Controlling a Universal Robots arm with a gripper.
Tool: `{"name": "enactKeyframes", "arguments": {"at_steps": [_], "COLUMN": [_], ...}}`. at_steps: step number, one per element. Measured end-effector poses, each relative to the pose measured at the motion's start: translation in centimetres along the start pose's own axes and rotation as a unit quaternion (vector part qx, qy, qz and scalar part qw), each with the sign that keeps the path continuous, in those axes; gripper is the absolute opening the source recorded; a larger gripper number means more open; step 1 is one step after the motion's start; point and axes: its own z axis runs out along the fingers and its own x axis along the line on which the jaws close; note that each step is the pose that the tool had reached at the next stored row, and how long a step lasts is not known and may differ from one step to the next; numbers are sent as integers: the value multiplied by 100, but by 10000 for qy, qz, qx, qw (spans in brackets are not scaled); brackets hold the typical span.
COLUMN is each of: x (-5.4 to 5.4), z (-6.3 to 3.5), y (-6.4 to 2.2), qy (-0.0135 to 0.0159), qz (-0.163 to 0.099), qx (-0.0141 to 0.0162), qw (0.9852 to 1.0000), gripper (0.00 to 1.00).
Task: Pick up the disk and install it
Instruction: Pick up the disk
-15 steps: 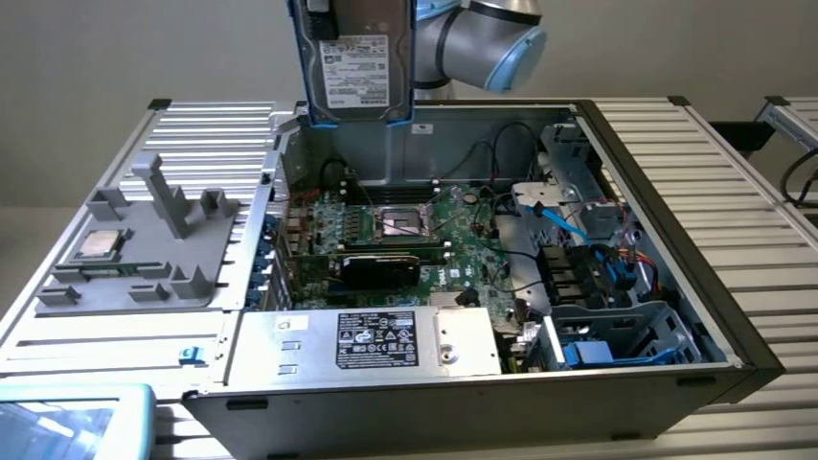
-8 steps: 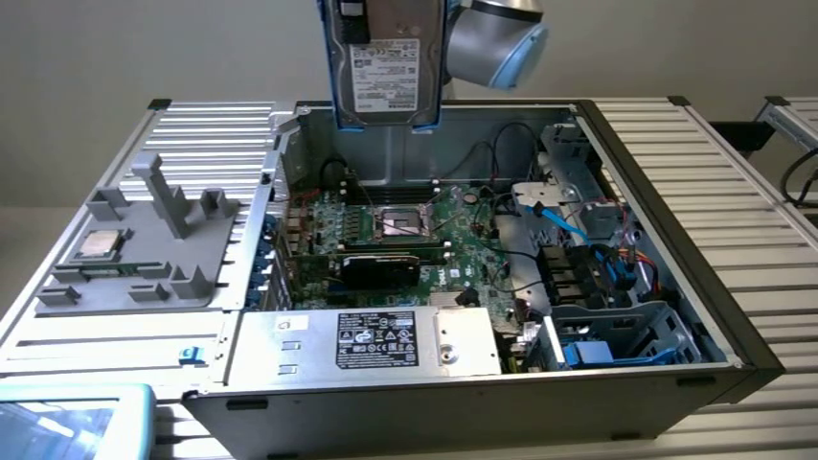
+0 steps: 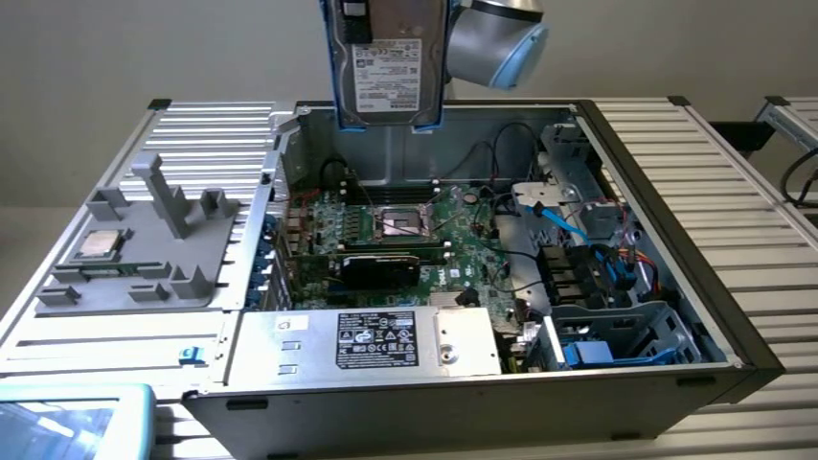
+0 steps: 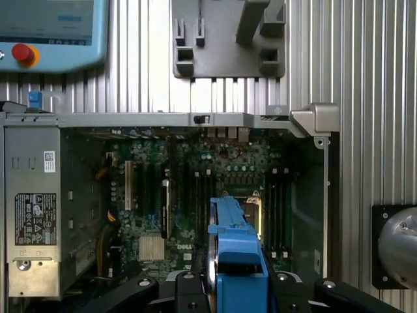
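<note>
**Blue-framed disk hangs upright over the open computer**

Blue plastic frames the disk (image 3: pixel 387 72), which is lifted clear above the computer case (image 3: pixel 671 254). Its long axis stands vertical and its white label faces the exterior camera. The gripper (image 4: pixel 236 290) is clamped on it: in the wrist view black fingers (image 4: pixel 189 287) sit on either side of the blue frame, which is seen edge-on below the camera.

The disk hangs straight down from the gripper, over the far part of the case, above the motherboard (image 3: pixel 409 230). The likely seat, by my reading, is the blue-lined drive bay (image 3: pixel 626 335) in the near corner on the exterior view's right. It is lower and well apart from the disk.

Between the two run blue and black cables (image 3: pixel 562 225) along the case's right side, which could snag. The silver power box (image 3: pixel 371 340) fills the near wall beside the bay. Outside the case, on the ribbed desk (image 3: pixel 729 172), a grey holder (image 3: pixel 153 249) carries a small chip (image 3: pixel 100 246).
</note>
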Motion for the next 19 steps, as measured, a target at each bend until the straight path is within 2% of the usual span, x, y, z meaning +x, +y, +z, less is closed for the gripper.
{"name": "enactKeyframes", "arguments": {"at_steps": [2, 14, 19], "x": [-1, -11, -14], "z": [0, -7, -7], "y": [-48, -576, -764], "qy": [0, 0, -1], "qz": [1, -3, -6], "qx": [0, -1, 34], "qw": [10000, 10000, 10000], "gripper": [37, 37, 37]}}
